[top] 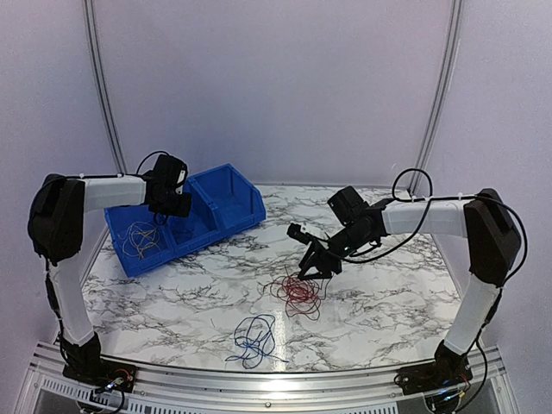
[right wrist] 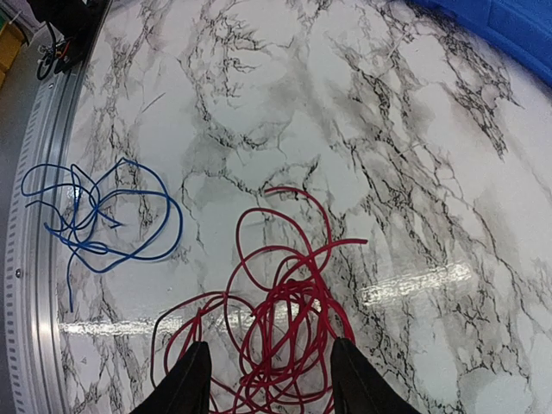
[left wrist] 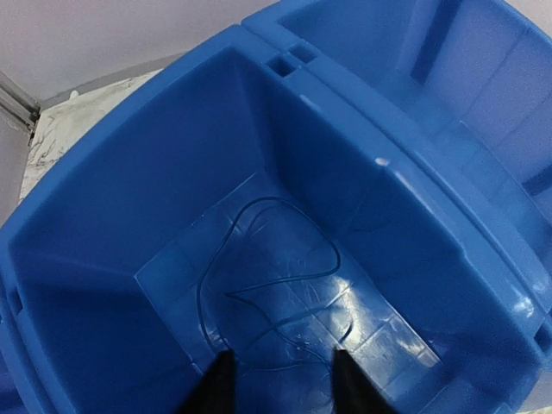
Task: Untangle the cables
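A red wire bundle (top: 298, 291) lies on the marble table (top: 388, 302), and also shows in the right wrist view (right wrist: 293, 319). A blue wire bundle (top: 254, 338) lies near the front edge, and also shows in the right wrist view (right wrist: 95, 216). My right gripper (right wrist: 270, 379) is open just above the red bundle, its fingers straddling the loops. My left gripper (left wrist: 280, 384) is open over the middle compartment of the blue bin (top: 233, 203), above a thin dark wire (left wrist: 267, 276) lying on its floor. Whitish-yellow wires (top: 138, 240) lie in the bin's left compartment.
The blue bin has three compartments and stands at the table's back left. A metal rail (top: 276, 388) runs along the front edge. Grey walls enclose the back and sides.
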